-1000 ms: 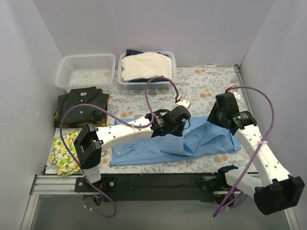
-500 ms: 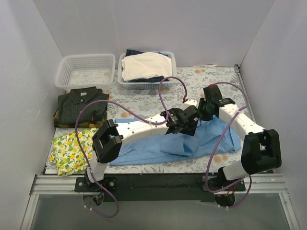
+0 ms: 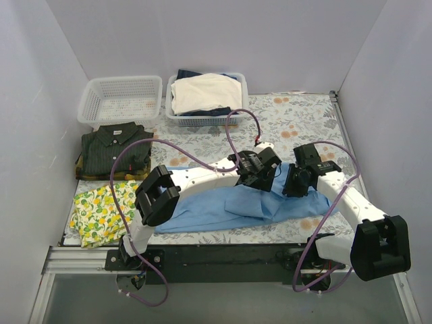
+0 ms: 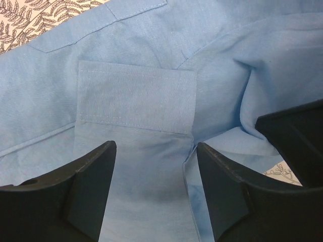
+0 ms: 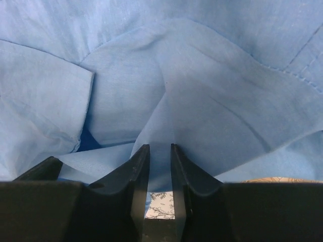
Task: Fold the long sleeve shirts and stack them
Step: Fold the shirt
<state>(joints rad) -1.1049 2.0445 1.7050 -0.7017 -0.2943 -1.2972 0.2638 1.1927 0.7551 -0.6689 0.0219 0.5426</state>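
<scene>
The left fingers (image 4: 93,194) stand wide apart just above the blue shirt (image 3: 202,210) spread on the near bench (image 3: 297,115), holding nothing, while the narrow right fingers (image 5: 137,174) are still closing at its raised fold.

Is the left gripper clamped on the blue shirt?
No: the left wrist view shows the left gripper with fingers wide apart, the light blue shirt lying unpinched between them.

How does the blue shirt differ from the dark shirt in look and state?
The blue shirt is plain light blue; the dark shirt is olive-black with fine stripes. The blue shirt lies spread out and rumpled; the dark shirt is neatly folded, at the left. Both are cloth shirts.
</scene>
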